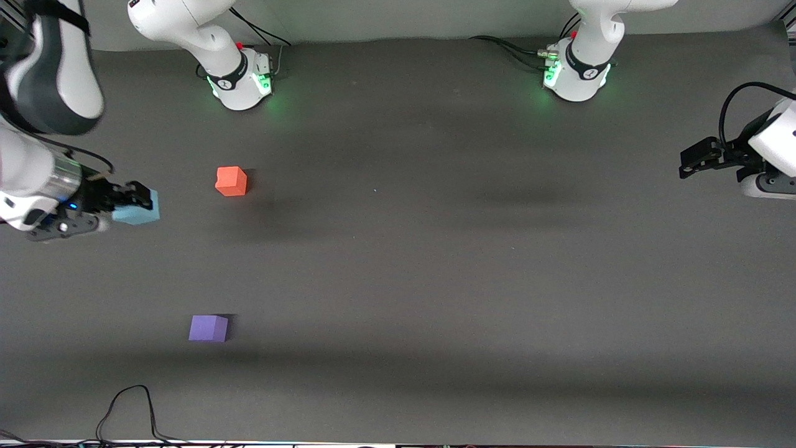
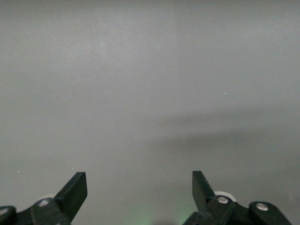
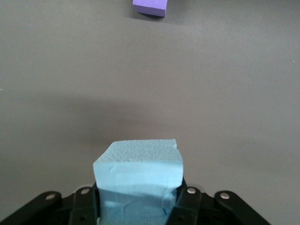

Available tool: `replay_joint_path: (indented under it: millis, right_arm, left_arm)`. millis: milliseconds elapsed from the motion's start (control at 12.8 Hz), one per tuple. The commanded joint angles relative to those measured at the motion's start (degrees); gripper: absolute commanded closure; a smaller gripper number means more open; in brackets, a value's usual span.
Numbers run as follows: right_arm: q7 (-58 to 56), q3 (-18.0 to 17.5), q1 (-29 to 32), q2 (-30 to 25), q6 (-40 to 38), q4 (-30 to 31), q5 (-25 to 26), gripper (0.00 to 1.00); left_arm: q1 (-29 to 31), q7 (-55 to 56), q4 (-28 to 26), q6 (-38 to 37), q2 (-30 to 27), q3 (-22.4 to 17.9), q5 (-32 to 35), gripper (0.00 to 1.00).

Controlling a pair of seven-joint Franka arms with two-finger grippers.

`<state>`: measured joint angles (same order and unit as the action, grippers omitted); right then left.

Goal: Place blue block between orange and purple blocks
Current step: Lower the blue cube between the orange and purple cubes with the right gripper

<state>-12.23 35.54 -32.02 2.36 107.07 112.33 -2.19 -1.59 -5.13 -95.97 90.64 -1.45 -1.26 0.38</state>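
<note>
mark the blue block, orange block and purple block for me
blue block (image 3: 138, 166): right wrist view, on its top face, held in the shut right gripper.
orange block (image 1: 231, 180): front view, middle of its visible face.
purple block (image 1: 208, 328): front view, middle of the cube.

The blue block (image 1: 138, 214), a light sky-blue foam cube with a grainy matte surface, is clamped between the fingers of the right gripper (image 1: 134, 199) and held up over the table at the right arm's end; in the right wrist view (image 3: 138, 180) its top face is lit and one upper corner looks slightly chipped. The orange block (image 1: 231, 181), an orange-red foam cube, sits on the dark table. The purple block (image 1: 208, 328), a violet cube of the same size, rests well apart from it, nearer the front camera (image 3: 150, 7).
</note>
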Motion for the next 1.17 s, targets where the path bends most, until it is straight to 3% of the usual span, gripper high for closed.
replay_joint_path:
  millis: [0, 311, 545, 1090]
  right_arm:
    - [0.5, 0.2, -0.9, 2.9, 9.3, 6.0, -3.5, 0.9]
    - [-0.5, -0.2, -1.4, 12.9, 18.3, 6.8, -11.2, 0.9]
    - [-5.9, -0.3, -3.3, 21.0, 25.1, 6.3, -21.0, 0.91]
    - [-16.4, -0.3, -3.1, 27.7, 29.5, 6.3, -30.8, 0.91]
  left_arm:
    - [-0.4, -0.1, 0.5, -0.5, 0.0, -0.1, 0.6, 0.0]
    - [-0.4, -0.1, 0.4, -0.5, 0.0, -0.2, 0.6, 0.0]
    - [-0.3, -0.1, 0.4, -0.5, 0.0, -0.1, 0.6, 0.0]
    - [-0.4, -0.1, 0.5, -0.6, 0.0, -0.2, 0.6, 0.0]
